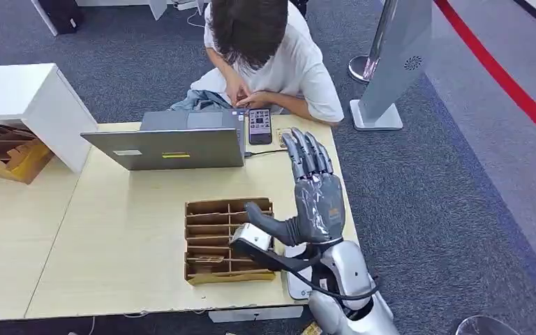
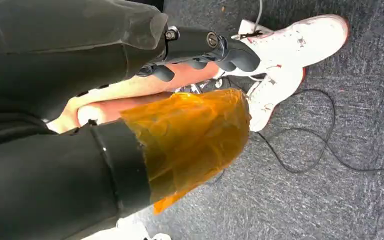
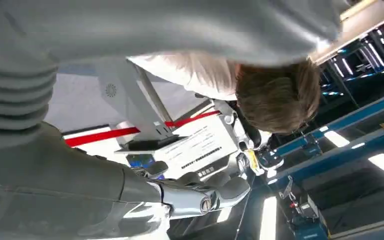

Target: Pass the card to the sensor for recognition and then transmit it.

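Nearest is the robot's right hand (image 1: pixel 315 199), raised on its silver arm over the near right part of the counter (image 1: pixel 125 237). Its back faces the head camera, the fingers are stretched out side by side toward the seated person (image 1: pixel 272 49), and the thumb sticks out sideways. That reach toward the far edge reads as an offer, but the hand is open and empty, so no card is being handed over. The white rectangle with barcode-like print in the right wrist view is a large board in the background, not the card. In the head view the card lies on the counter just beyond the fingertips, beside the phone. The fingers do not clamp it, nor does it rest against them. A flat white device (image 1: pixel 294 283), possibly the sensor, lies on the counter under the forearm, half covered by the arm and its black cable. Beside it sits a cardboard divider tray (image 1: pixel 209 241), its contents too small to read. Farther off stand a laptop (image 1: pixel 167 146) and a phone (image 1: pixel 259 126) near the person's hands. The left hand (image 2: pixel 195 130) hangs by the floor, thumb and fingers apart, holding nothing.
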Robot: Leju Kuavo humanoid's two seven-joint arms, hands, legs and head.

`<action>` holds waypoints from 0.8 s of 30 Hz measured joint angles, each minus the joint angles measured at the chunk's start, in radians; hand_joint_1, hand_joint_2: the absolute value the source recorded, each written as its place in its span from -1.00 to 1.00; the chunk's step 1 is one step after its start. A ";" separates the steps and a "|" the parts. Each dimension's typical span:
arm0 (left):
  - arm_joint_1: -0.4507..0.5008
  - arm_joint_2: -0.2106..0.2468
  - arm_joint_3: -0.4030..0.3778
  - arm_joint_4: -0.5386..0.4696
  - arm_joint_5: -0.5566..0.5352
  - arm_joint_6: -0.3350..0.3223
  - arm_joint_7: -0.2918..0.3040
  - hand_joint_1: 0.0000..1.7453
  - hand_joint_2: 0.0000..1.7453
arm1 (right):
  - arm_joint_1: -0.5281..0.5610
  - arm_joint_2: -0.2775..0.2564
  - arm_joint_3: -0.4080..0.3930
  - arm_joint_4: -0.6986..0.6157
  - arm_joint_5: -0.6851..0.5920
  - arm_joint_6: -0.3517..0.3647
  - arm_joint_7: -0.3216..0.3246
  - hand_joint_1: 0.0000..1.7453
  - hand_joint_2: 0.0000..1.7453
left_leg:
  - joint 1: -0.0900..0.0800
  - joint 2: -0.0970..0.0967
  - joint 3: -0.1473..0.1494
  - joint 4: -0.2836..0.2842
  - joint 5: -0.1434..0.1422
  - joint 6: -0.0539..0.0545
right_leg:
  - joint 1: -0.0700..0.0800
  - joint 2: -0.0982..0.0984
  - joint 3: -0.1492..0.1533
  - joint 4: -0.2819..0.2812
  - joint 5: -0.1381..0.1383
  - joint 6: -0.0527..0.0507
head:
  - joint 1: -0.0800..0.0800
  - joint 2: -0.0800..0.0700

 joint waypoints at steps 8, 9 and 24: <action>0.010 0.000 0.000 0.000 0.037 0.017 0.005 -1.00 -1.00 | 0.097 -0.026 0.002 -0.085 -0.043 -0.039 -0.078 -1.00 1.00 | 0.000 0.000 0.000 0.000 -0.001 0.001 | 0.000 0.000 0.000 0.000 0.000 0.000 | 0.000 0.000; 0.011 0.000 0.000 0.000 0.041 0.018 0.006 -1.00 -1.00 | 0.107 -0.030 0.005 -0.096 -0.043 -0.039 -0.087 -1.00 1.00 | 0.000 0.000 0.000 0.000 -0.001 0.001 | 0.000 0.000 0.000 0.000 -0.001 0.000 | 0.000 0.000; 0.014 0.000 -0.001 0.000 0.063 0.019 0.008 -1.00 -1.00 | 0.184 -0.076 0.066 -0.136 -0.054 -0.032 -0.121 -1.00 1.00 | 0.000 0.000 0.000 0.000 -0.001 0.001 | 0.000 0.000 0.000 0.000 -0.001 0.000 | 0.000 0.000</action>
